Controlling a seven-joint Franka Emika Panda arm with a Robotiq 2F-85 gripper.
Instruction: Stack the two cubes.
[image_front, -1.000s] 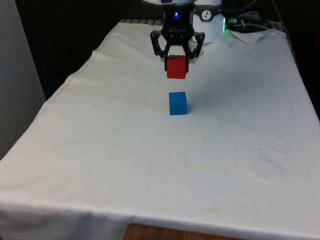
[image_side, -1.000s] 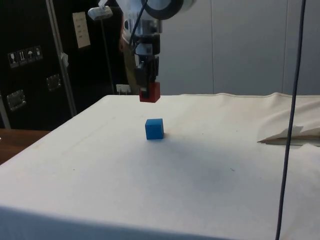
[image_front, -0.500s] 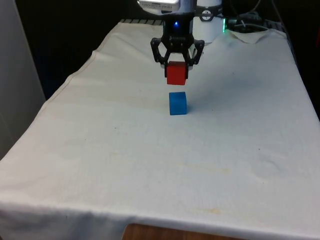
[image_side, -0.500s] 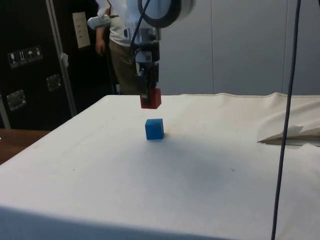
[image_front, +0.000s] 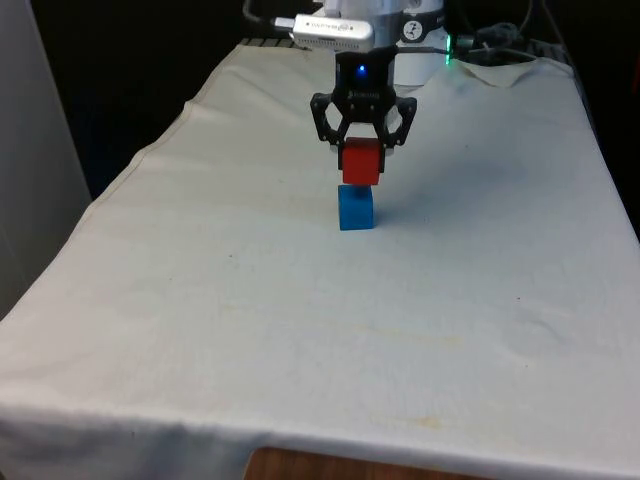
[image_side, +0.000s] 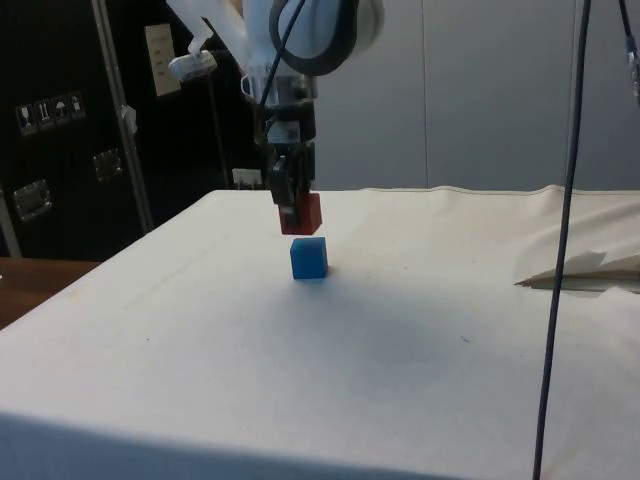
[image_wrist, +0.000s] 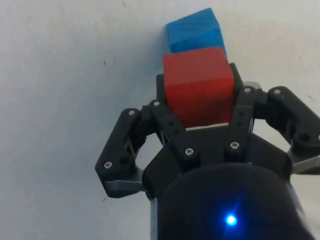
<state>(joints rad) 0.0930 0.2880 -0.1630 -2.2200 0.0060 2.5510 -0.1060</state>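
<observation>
The red cube (image_front: 361, 163) is pinched in the hand (image_front: 362, 160), hanging just above the blue cube (image_front: 355, 207), which sits on the white-clothed surface (image_front: 200, 300). Taking the front view as a clock face, the pair sits a little above centre, towards twelve o'clock, with bare cloth from nine o'clock round through six to three. In the side view the red cube (image_side: 305, 213) is at twelve o'clock of the blue cube (image_side: 309, 257), nudged slightly towards eleven, and whether a sliver of gap remains between them I cannot tell. The wrist view shows the fingers (image_wrist: 244, 107) pressed on the red cube's (image_wrist: 199, 85) two sides, with the blue cube (image_wrist: 194, 31) peeking out beyond it, so the two are not quite squared up.

The step in hand looks like the placing: the pick is done, the release is not. The next move probably calls for a small sideways correction to centre the red cube, a gentle lowering until it rests flat, then spreading the fingers and lifting straight up so the stack isn't tipped.
</observation>
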